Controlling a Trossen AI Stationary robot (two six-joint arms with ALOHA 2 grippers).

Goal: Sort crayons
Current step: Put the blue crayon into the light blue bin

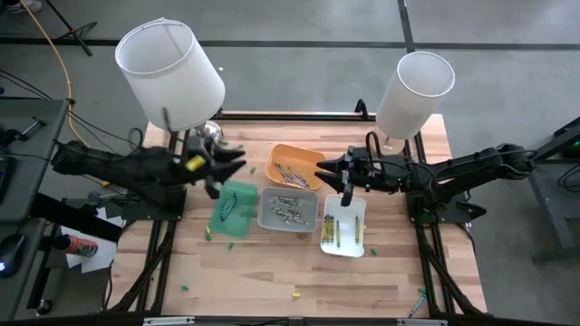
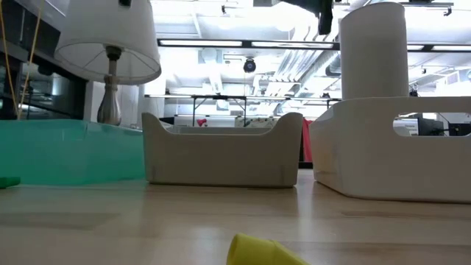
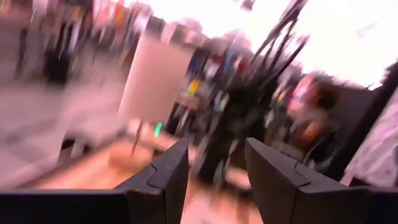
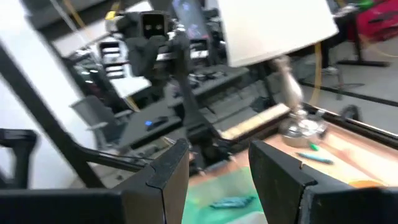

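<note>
High view: my left hand [image 1: 220, 172] open, empty, above green tray [image 1: 234, 210]; stray crayons [image 1: 207, 236] lie bench-front, nearer it; right hand [image 1: 345, 184] open.

Green tray [image 2: 70, 151] sitting at left, grey tray [image 2: 221, 154] in middle, white tray [image 2: 390, 147] at right, all on wood table [image 2: 184, 221]. Yellow crayon [image 2: 261, 252] lying up front. Lamp [image 2: 109, 44] standing behind green tray.
</note>
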